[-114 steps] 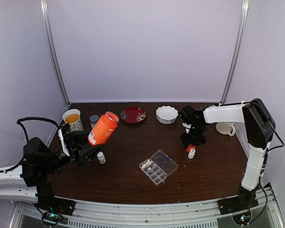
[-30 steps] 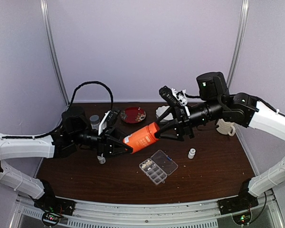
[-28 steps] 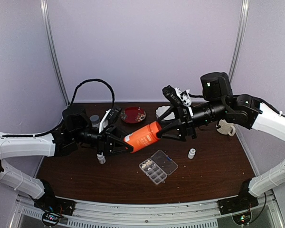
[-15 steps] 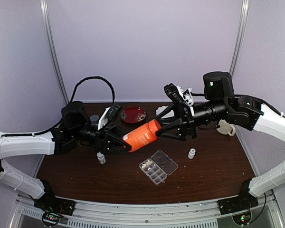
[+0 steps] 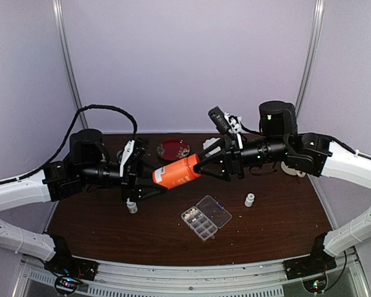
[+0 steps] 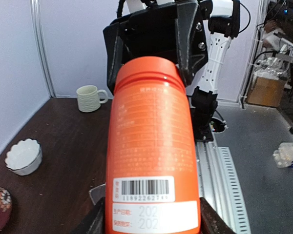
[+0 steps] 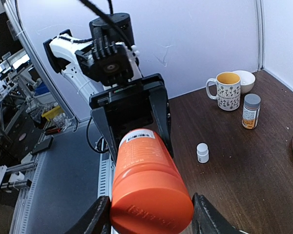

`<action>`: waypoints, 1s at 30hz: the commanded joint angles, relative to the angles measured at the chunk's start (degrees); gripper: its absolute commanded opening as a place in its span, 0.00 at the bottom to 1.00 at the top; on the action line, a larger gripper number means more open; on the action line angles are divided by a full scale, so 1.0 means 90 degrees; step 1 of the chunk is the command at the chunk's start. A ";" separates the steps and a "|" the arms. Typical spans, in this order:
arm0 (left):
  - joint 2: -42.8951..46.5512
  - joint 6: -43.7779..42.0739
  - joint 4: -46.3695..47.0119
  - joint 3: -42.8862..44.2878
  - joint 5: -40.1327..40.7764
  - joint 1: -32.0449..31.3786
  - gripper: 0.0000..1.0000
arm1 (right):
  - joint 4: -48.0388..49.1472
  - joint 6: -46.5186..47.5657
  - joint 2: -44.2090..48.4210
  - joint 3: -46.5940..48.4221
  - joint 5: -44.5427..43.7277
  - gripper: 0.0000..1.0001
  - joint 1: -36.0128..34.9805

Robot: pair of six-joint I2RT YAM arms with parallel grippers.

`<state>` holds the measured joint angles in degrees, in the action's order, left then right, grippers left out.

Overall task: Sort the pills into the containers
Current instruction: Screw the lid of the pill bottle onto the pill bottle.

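Here, the left gripper (image 6: 152,217) is clenched on the base of the orange bottle (image 5: 176,173), with one finger against each side of the barcode end. The right gripper (image 7: 151,217) grasps the same bottle at its capped end, its fingers (image 7: 98,220) set against opposite sides of the cap. Seen from above, the bottle hangs in the air between the two arms, well clear of the table (image 5: 266,229). It lies almost level, the cap pointing toward 2 o'clock and the base toward 8 o'clock. The left arm reaches in from 9 o'clock and the right arm from 3 o'clock, so the two grippers face each other along the bottle's length. At 5 o'clock from the bottle, the pill box (image 5: 198,224) rests flat on the table, apart from both grippers. Its clear lid (image 5: 215,211) is folded open toward 2 o'clock. A few pale pills (image 5: 190,215) show in the cells at its 10 o'clock end; the contents of the other cells are too small to tell. A small white bottle (image 5: 249,199) stands upright at 2 o'clock from the box, and a second small white bottle (image 5: 132,206) stands below the left gripper, at 9 o'clock from the box. A red plate (image 5: 173,149) lies at the table's 12 o'clock edge, and a flowered mug (image 7: 227,91) stands toward 10 o'clock.
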<state>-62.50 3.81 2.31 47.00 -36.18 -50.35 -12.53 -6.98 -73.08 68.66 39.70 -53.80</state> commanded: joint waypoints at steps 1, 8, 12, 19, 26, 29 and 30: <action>0.0209 -0.1573 0.0109 0.0481 0.1328 -0.0052 0.00 | 0.0226 -0.1351 -0.0157 -0.0148 -0.0142 0.34 -0.0194; 0.0232 -0.2688 0.0098 0.0323 0.1859 -0.0227 0.00 | 0.0323 -0.2761 -0.0075 -0.0235 -0.0155 0.36 -0.0243; 0.0206 -0.2830 0.0108 0.0246 0.1986 -0.0314 0.00 | 0.0064 -0.2679 0.0224 -0.0202 -0.0311 0.59 -0.0243; 0.0304 -0.2202 0.0373 -0.0005 0.1585 -0.0312 0.00 | -0.0739 -0.1123 0.0901 -0.0145 -0.1437 1.00 -0.0111; 0.0521 -0.1690 0.0359 -0.0192 0.1075 -0.0313 0.00 | -0.0379 0.0494 0.1631 -0.0663 -0.1886 1.00 -0.0062; 0.0549 -0.1382 0.0531 -0.0261 0.0666 -0.0310 0.00 | 0.0106 0.1512 0.1881 -0.1087 -0.1854 1.00 -0.0061; 0.0525 -0.1287 0.0545 -0.0268 0.0507 -0.0309 0.00 | 0.0084 0.2073 0.1918 -0.1141 -0.1575 1.00 -0.0066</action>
<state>-58.52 -12.53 2.13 45.41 -25.50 -53.25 -15.46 -4.67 -57.19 61.49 24.32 -54.54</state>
